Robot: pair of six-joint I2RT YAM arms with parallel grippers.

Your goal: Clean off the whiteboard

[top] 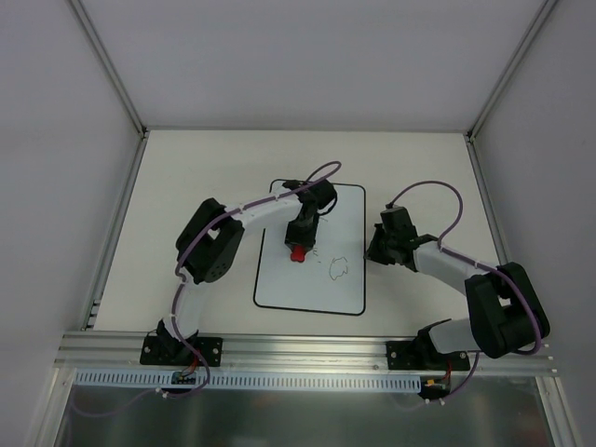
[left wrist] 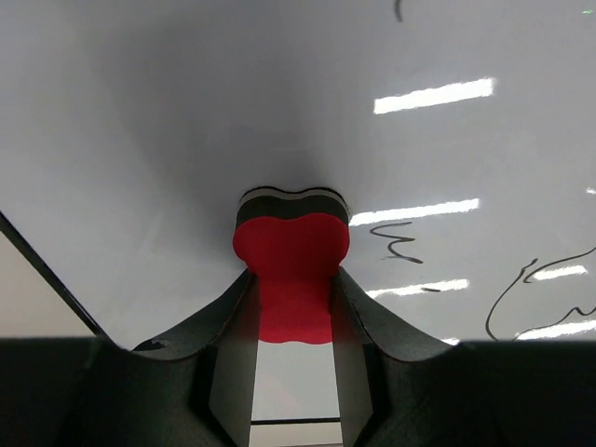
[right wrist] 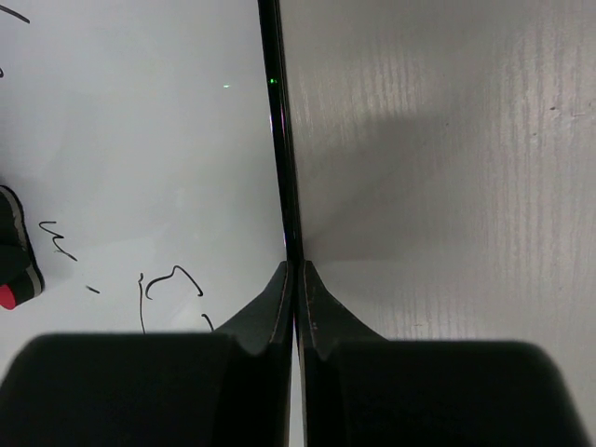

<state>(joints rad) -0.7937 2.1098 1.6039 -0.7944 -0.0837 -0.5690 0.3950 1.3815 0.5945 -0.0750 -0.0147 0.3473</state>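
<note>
My left gripper (left wrist: pixel 293 293) clamps the red eraser (left wrist: pixel 291 247) against the board (left wrist: pixel 140 140); my right gripper (right wrist: pixel 295 279), closed and empty, sits at its right edge.

**Red on white, black at the edges**

The whiteboard (top: pixel 312 284) is glossy white with a thin black border and a few dark pen scribbles (top: pixel 338 268). The eraser (left wrist: pixel 291 270) is bright red over grey and black layers. The table (top: pixel 205 177) is matt cream. The left arm (top: pixel 251 212) and right arm (top: pixel 447 265) are white with black joints and purple cables (top: pixel 430 183). The left gripper (left wrist: pixel 291 279) and right gripper (right wrist: pixel 295 270) are black
</note>
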